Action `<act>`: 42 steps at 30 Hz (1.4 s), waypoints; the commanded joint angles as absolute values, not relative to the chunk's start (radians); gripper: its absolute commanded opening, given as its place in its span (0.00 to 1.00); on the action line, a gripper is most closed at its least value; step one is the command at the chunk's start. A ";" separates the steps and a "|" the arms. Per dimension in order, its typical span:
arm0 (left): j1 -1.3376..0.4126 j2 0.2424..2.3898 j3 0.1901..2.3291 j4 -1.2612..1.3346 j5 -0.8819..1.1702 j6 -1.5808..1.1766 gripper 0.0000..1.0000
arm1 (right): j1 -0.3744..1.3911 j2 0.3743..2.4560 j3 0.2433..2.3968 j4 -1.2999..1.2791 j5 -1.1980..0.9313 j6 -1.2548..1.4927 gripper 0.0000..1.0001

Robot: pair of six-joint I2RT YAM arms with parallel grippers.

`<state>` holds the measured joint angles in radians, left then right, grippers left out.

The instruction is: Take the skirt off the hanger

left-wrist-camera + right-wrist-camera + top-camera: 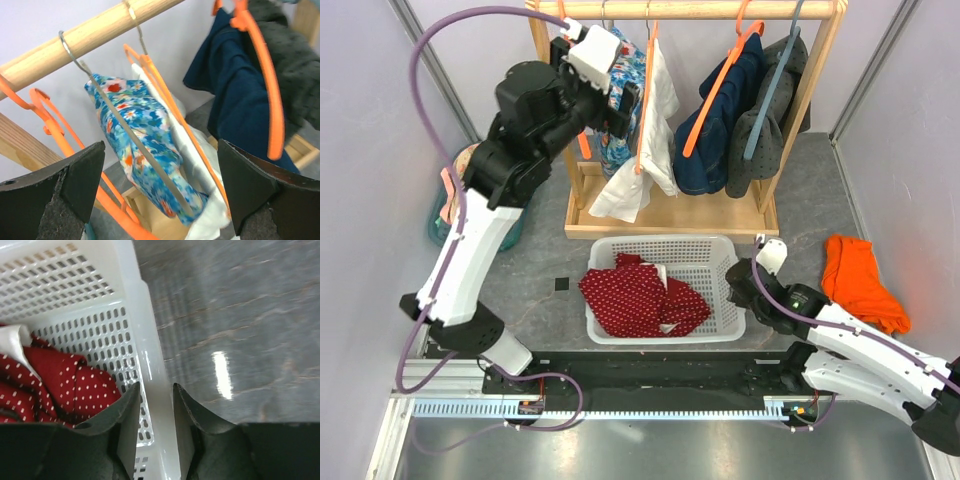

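grey table [540, 270] carries a white basket [660, 242] where the skirt [640, 300] lies crumpled, off any hanger. right gripper [156, 390] pinches the basket's rim just beside the skirt. left gripper [160, 197] gapes up at the rail [75, 37], well apart, facing an orange hanger [46, 125].

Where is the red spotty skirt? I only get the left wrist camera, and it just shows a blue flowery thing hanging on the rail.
Observer: The skirt lies crumpled in the white basket on the table, in front of the rack.
Operator: What is the other claw doing?
Observer: The right claw pinches the basket's right wall, with one finger inside and one outside.
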<state>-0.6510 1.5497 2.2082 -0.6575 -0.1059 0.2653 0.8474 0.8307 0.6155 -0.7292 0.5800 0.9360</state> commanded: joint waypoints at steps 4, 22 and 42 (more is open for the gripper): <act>-0.647 1.697 2.345 -0.581 -0.330 0.239 0.94 | 0.900 0.831 0.626 -0.594 0.465 0.934 0.36; -0.618 1.713 2.270 -0.485 -0.375 0.255 0.56 | 0.902 0.766 0.799 -0.759 0.637 0.856 0.45; -0.563 1.749 2.278 -0.543 -0.282 0.186 0.02 | 0.902 0.778 1.137 -0.798 0.667 0.713 0.48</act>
<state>-0.5713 1.7432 2.2513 -0.5404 -0.3271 0.2161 0.8997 0.7727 1.0939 -0.7948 0.6441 0.7502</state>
